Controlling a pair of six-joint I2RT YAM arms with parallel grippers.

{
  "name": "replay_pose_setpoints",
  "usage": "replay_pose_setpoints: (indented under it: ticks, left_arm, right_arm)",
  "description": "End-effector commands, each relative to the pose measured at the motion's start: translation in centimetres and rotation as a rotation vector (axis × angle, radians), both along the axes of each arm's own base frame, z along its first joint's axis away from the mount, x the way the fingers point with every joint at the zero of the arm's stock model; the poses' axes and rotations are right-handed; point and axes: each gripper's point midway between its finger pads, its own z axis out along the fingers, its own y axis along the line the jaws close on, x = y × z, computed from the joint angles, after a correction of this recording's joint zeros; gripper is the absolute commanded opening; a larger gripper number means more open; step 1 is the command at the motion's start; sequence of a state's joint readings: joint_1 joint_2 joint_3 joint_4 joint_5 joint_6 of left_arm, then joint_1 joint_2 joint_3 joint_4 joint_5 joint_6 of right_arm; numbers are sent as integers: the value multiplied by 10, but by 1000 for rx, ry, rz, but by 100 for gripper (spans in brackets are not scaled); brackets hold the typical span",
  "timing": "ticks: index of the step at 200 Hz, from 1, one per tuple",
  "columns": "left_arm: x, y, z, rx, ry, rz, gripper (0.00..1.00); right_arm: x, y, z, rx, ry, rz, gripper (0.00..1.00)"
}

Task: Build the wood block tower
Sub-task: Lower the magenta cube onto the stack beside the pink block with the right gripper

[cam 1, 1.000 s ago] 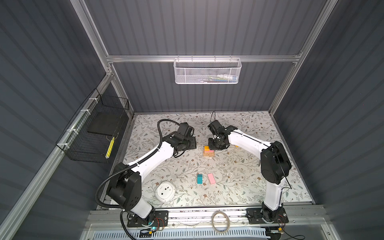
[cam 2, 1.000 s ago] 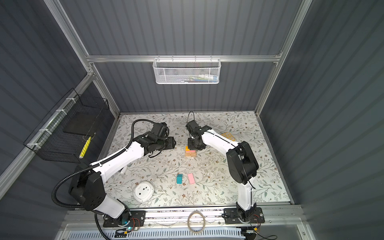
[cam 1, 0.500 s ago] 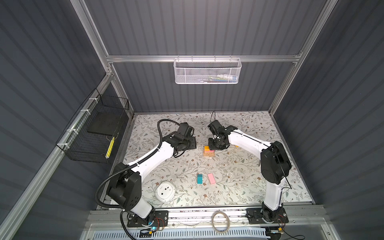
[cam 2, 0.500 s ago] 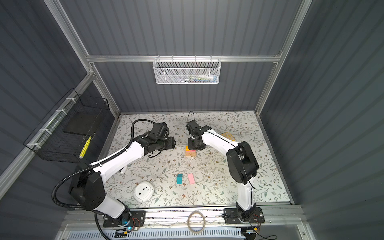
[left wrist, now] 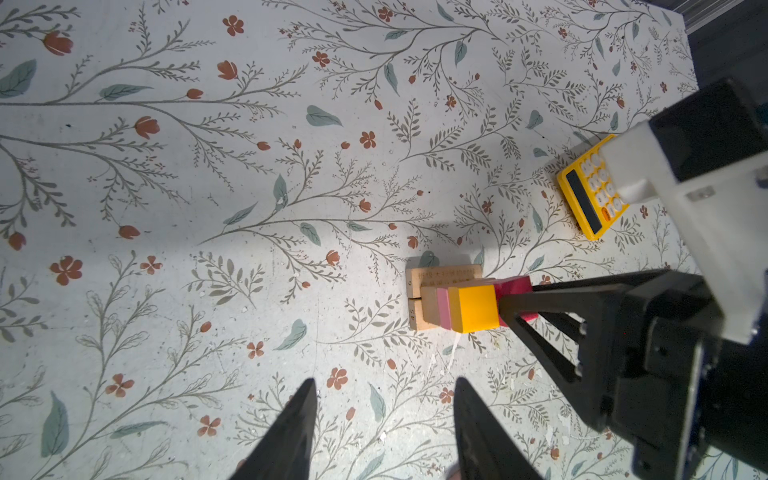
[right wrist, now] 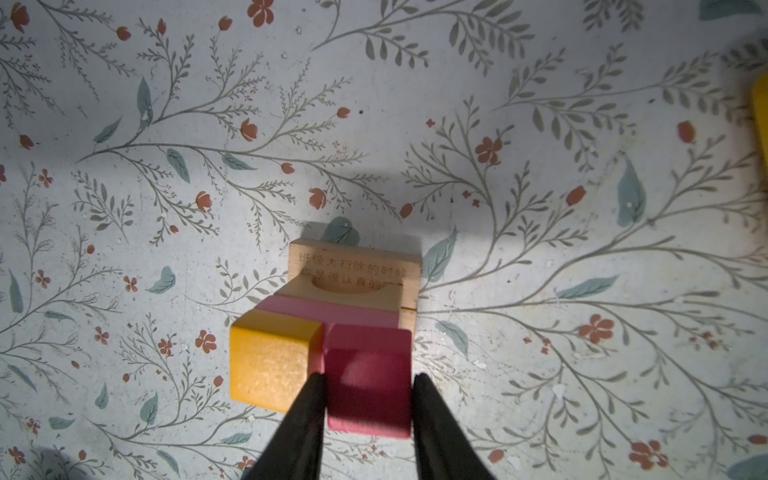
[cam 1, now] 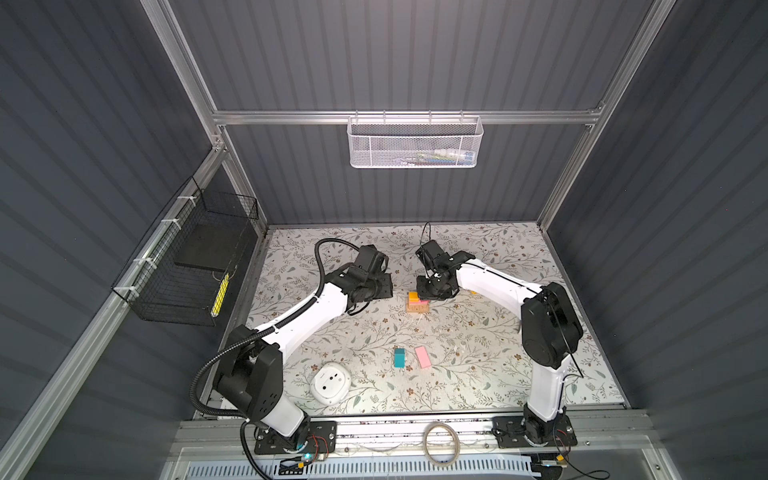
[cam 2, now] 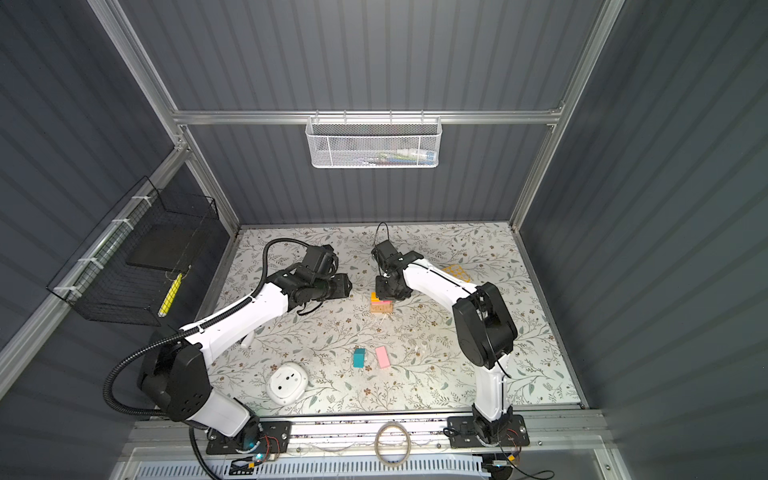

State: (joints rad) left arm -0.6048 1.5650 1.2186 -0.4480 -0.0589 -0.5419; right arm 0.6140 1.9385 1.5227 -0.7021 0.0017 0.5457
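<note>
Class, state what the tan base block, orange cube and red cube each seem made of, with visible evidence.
The tan base block: bare wood, likely; unpainted tan face with engraved characters. The orange cube: seemingly painted wood, matte, faintly speckled surface. The red cube: probably the same, matte paint, softly rounded edges.

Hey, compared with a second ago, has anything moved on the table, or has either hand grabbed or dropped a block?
Nothing visibly changed. The right hand still clasps the magenta-red cube on the tower beside the orange cube; the left hand stays open and empty nearby; the teal block and loose pink slab lie where they were.
</note>
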Motion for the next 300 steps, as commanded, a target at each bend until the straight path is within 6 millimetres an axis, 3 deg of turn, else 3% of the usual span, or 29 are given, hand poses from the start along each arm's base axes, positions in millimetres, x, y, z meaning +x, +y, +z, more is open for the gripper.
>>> replay_pose_setpoints:
  ticks: [1, 300]
  left_arm:
    - [6, 1, 6, 6, -12, -5, 53]
    - [5, 2, 5, 9, -10, -6, 53]
  right_arm:
    - [5, 2, 5, 14, -8, -14, 36]
    - [5, 2, 10, 27, -11, -29, 40]
